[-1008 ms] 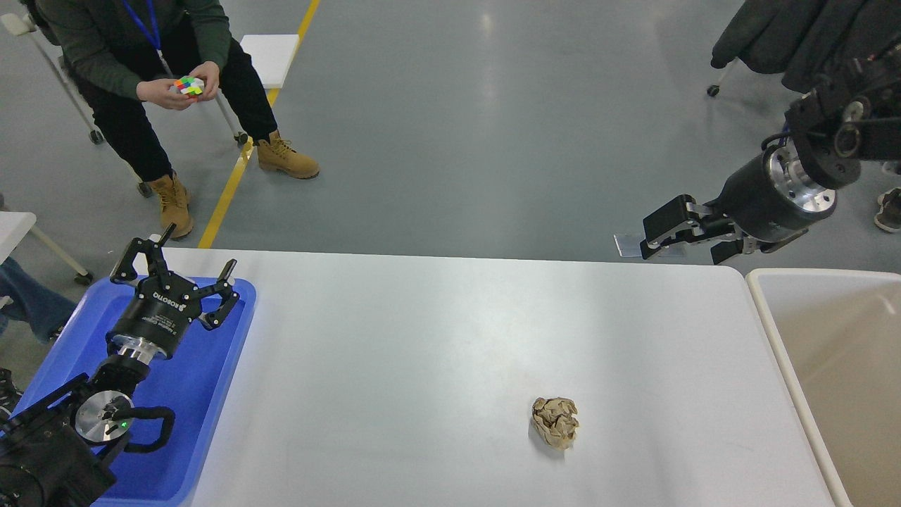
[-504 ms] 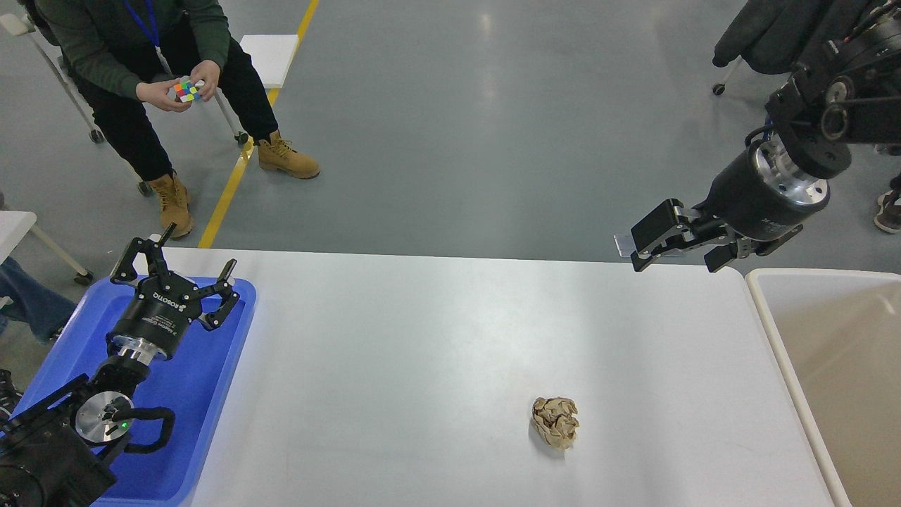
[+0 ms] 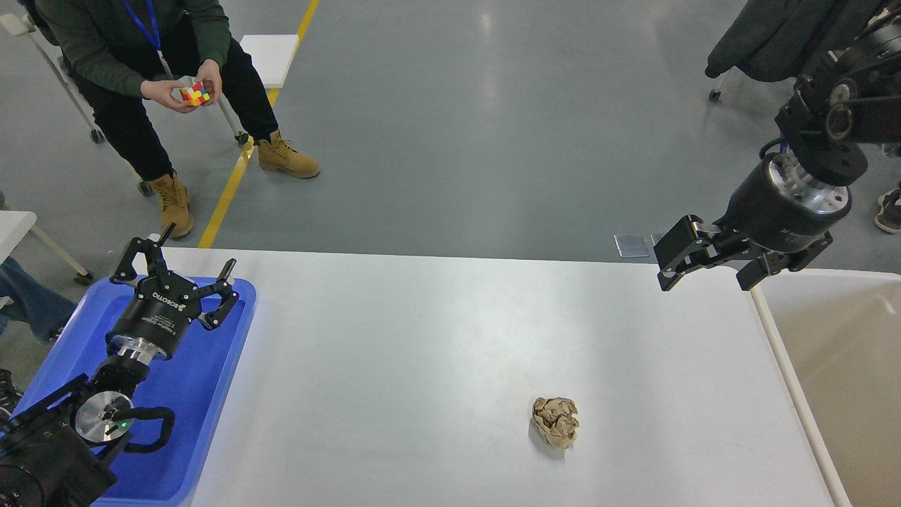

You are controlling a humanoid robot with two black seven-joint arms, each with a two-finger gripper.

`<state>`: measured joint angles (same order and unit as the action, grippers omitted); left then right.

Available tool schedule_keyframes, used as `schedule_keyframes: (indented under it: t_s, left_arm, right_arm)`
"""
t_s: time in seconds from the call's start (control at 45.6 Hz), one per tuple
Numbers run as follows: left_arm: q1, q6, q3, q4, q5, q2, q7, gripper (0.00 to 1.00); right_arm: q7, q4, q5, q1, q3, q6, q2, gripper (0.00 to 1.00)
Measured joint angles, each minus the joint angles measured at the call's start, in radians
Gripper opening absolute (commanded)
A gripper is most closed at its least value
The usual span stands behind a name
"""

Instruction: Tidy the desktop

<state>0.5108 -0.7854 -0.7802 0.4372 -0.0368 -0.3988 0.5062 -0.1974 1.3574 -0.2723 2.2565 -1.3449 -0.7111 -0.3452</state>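
Observation:
The white desktop (image 3: 422, 338) fills the lower view. A crumpled brown paper ball (image 3: 555, 422) lies on it, right of middle and near the front. My left gripper (image 3: 200, 248) is open and empty, held above the blue tray's far end. My right gripper (image 3: 702, 284) is open and empty, hovering over the desktop's far right corner, well behind and to the right of the paper ball.
A blue tray (image 3: 211, 394) sits at the desktop's left edge. A beige open bin (image 3: 845, 366) stands along its right edge. A seated person (image 3: 155, 63) handles a coloured cube on the floor beyond the far left corner.
My right gripper has shifted slightly to the right towards the desktop's far right corner, with its fingers now wider apart. The left arm and the paper ball have not moved.

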Motion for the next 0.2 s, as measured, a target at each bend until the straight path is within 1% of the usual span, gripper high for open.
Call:
schedule_keyframes:
  t_s: [0.197]
  left_arm:
    - [-0.001,0.0,-0.001,0.0,0.0,0.0,0.0,0.99]
  right_arm:
    - [0.02,0.001,0.002,-0.009,-0.027,-0.003,-0.012,1.0]
